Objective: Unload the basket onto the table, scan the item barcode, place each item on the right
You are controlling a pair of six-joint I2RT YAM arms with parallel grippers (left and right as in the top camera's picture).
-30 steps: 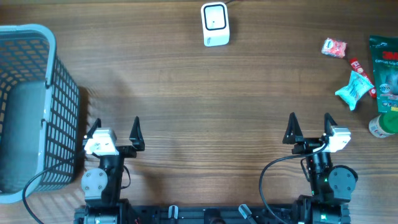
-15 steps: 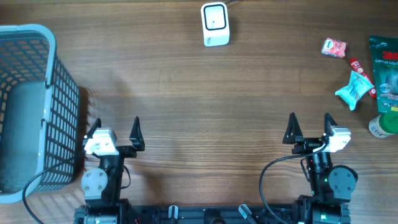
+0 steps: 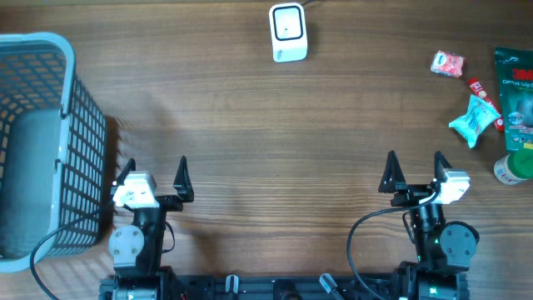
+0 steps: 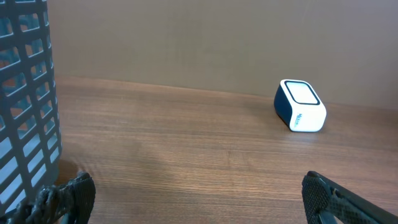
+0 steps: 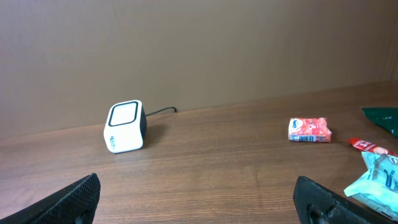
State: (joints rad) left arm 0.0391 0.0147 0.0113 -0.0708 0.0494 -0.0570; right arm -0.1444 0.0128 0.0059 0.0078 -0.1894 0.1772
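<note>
A white barcode scanner (image 3: 288,33) (image 4: 300,106) (image 5: 125,128) stands at the far middle of the wooden table. Items lie at the right edge: a small pink packet (image 3: 447,64) (image 5: 309,130), a light blue packet (image 3: 475,119) (image 5: 380,175), a red stick (image 3: 485,97) (image 5: 370,145), a green pouch (image 3: 516,96) and a green-capped bottle (image 3: 513,167). My left gripper (image 3: 155,176) (image 4: 199,200) rests open near the front left, empty. Open and empty too, my right gripper (image 3: 414,170) (image 5: 200,200) rests near the front right, well short of the items.
A blue-grey plastic basket (image 3: 42,142) (image 4: 25,106) stands at the left edge, close beside the left arm. Bare wood (image 3: 283,133) lies between the grippers and the scanner.
</note>
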